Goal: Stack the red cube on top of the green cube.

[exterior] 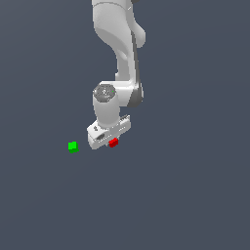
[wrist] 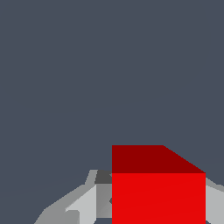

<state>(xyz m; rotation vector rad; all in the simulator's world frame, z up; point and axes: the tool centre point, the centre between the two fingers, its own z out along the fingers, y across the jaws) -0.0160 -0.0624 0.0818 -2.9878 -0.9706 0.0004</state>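
The red cube (exterior: 113,142) sits right under the white hand of my gripper (exterior: 110,137), low over the floor. In the wrist view the red cube (wrist: 158,192) fills the space between the grey fingers (wrist: 87,203), which press against both of its sides with no gap showing. The gripper is shut on it. I cannot tell whether the cube rests on the floor or hangs just above it. The green cube (exterior: 72,146) lies on the floor by itself, a short way toward the exterior view's left of the gripper. It does not show in the wrist view.
Plain dark grey floor (exterior: 185,195) surrounds both cubes. The white arm (exterior: 119,44) rises above the gripper toward the back.
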